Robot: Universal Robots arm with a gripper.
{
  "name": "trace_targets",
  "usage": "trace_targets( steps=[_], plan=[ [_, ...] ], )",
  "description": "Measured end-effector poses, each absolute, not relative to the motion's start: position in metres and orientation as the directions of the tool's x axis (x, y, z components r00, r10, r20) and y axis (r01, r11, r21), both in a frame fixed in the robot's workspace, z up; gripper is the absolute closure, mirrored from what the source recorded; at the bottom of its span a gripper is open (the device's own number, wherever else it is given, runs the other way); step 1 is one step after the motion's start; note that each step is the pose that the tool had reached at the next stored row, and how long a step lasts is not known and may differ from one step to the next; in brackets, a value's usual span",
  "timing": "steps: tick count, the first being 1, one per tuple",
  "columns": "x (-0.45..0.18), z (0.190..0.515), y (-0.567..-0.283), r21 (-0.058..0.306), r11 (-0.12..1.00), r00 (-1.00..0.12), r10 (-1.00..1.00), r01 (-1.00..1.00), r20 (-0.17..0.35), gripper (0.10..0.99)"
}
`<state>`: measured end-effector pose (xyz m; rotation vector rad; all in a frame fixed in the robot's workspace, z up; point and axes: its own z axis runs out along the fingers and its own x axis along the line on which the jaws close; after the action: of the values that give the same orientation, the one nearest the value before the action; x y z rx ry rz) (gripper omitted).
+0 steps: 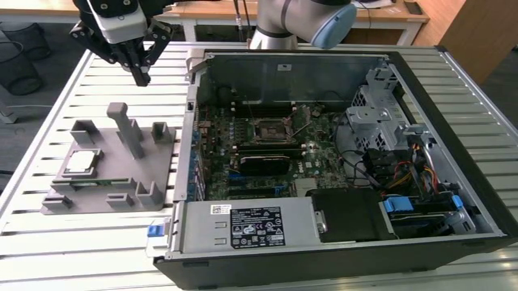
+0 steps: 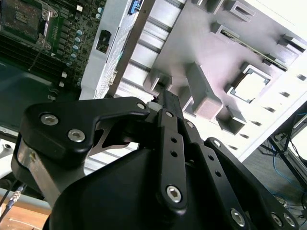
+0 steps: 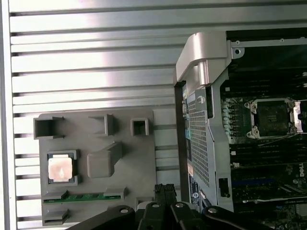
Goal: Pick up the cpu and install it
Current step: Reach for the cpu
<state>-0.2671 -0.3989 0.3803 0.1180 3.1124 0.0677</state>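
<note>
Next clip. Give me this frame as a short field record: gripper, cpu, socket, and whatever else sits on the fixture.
gripper: shut, holding nothing, raised above the table near the fixture, touching nothing
cpu: metal top up, lying in a square pocket of the grey fixture, not yet picked up
memory stick: green, lying in a slot of the fixture beside the cpu
cpu socket: inside the open computer case, no chip in it
table: slatted metal, bears fixture and case side by side
</note>
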Motion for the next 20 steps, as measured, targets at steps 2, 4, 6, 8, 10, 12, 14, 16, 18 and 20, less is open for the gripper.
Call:
trace_targets(
  steps=[2, 4, 6, 8, 10, 12, 14, 16, 18, 20],
  plan=[
    [-0.268, 0.380, -0.399, 0.044, 0.996, -0.997, 0.076, 0.075, -0.024, 0.980],
    [-0.270, 0.380, -0.399, 0.044, 0.996, -0.997, 0.076, 0.075, -0.025, 0.980],
    [-0.271, 0.380, -0.399, 0.044, 0.996, -0.997, 0.076, 0.075, -0.024, 0.980],
    [-0.273, 0.380, -0.399, 0.044, 0.996, -0.997, 0.076, 0.075, -0.024, 0.980],
    [-0.274, 0.379, -0.399, 0.044, 0.996, -0.997, 0.076, 0.075, -0.025, 0.980],
    [-0.276, 0.379, -0.399, 0.044, 0.996, -0.997, 0.076, 0.075, -0.024, 0.980],
    [-0.277, 0.379, -0.399, 0.044, 0.996, -0.997, 0.076, 0.075, -0.024, 0.980],
    [-0.279, 0.379, -0.399, 0.044, 0.996, -0.997, 0.076, 0.075, -0.024, 0.980],
    [-0.280, 0.379, -0.399, 0.044, 0.996, -0.997, 0.076, 0.075, -0.024, 0.980],
    [-0.282, 0.379, -0.399, 0.044, 0.996, -0.997, 0.076, 0.075, -0.024, 0.980]
  ],
)
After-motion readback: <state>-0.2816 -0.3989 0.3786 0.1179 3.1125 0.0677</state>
